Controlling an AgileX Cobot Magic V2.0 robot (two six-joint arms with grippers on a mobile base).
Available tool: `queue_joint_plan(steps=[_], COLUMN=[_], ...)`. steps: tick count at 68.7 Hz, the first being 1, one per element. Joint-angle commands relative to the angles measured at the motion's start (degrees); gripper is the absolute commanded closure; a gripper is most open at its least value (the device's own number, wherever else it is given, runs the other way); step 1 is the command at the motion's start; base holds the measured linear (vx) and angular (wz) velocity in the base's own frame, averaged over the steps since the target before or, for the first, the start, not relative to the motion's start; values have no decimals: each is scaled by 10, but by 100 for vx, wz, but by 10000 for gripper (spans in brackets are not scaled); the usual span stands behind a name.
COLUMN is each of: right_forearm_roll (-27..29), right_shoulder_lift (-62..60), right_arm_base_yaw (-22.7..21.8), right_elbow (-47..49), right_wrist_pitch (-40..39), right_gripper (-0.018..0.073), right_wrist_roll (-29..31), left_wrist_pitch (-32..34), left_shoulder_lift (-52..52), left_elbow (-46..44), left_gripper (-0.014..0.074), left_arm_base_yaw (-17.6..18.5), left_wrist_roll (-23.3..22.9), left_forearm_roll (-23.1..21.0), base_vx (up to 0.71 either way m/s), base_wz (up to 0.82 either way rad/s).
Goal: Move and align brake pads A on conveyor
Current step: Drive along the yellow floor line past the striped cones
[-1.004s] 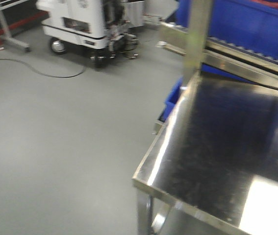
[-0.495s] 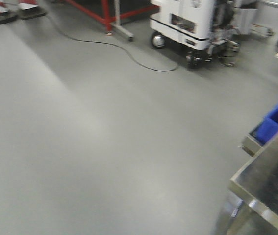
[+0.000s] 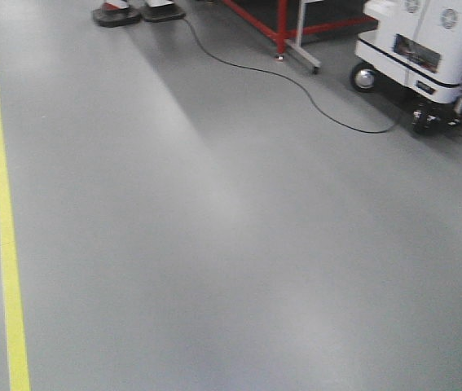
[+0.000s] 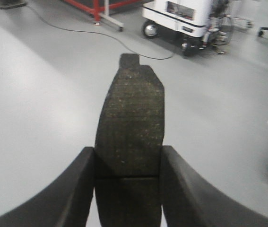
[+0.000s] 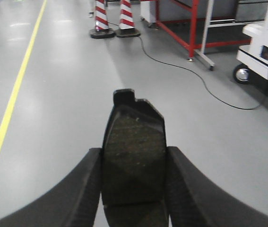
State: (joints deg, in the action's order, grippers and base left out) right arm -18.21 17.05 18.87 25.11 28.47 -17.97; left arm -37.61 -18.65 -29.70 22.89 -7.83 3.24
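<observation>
Left gripper (image 4: 128, 158) pinches brake pad (image 4: 131, 109), right gripper (image 5: 133, 158) pinches second brake pad (image 5: 134, 132); each long axis juts straight ahead past jaws, over floor (image 3: 214, 244) short of white cart (image 3: 426, 49). Conveyor nowhere in view; nearer arm cannot be judged.

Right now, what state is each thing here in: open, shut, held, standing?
left gripper: shut on the left brake pad.
right gripper: shut on the right brake pad.
left brake pad: clamped between the fingers, sticking out over the floor.
right brake pad: clamped likewise, over the floor.
cable: lying slack on the floor.
striped cones: standing upright.
</observation>
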Motion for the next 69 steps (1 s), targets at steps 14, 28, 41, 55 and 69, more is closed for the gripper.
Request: queue_joint_plan(steps=[14,28,41,55,69], right_forearm_roll=[-14,-14,-14,-14,-14], right_shoulder_lift=[4,4,4,4,4], right_arm_base_yaw=[-1,-1,-1,-1,-1], right_elbow=[17,17,17,17,17], right_wrist_pitch=[-50,-50,-50,-50,-50], right_gripper=[528,528,528,528,528], right_wrist_roll=[4,4,4,4,4], left_wrist_pitch=[51,51,51,51,51], left_shoulder_lift=[-4,-4,-4,-4,-4], left_elbow=[-14,-14,-14,-14,-14], left_gripper=[513,513,513,513,513], left_arm_base_yaw=[2,2,2,2,2], left_wrist_roll=[-1,-1,-1,-1,-1], left_forearm_roll=[0,0,0,0,0], base_vx=[10,11,13,14,16], base_wz=[37,40,40,40,37])
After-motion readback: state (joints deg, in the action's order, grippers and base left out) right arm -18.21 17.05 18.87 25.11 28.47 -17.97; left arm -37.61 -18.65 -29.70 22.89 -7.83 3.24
